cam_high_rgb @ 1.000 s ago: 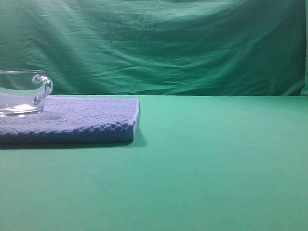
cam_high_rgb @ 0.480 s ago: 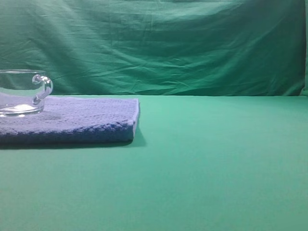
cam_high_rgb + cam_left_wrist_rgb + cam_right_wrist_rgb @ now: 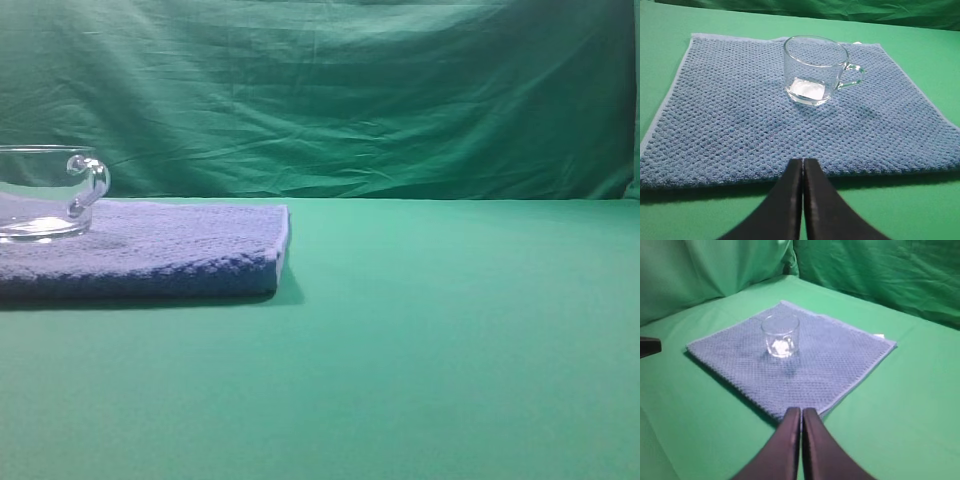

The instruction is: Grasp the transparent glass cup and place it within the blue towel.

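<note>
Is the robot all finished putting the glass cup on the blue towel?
It looks finished. The transparent glass cup stands upright on the blue towel, well inside its edges. Nothing is in hand: the left gripper and right gripper are both shut, empty and back from the towel. Nothing seems left to do.

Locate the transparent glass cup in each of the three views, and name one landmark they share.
Exterior high: the transparent glass cup is at the far left edge, partly cut off, handle pointing right.
Left wrist: upper centre, standing on the blue towel, handle to the right.
Right wrist: left of centre, upright on the towel.
Shared landmark: the blue towel under the cup shows in all three views.
</note>
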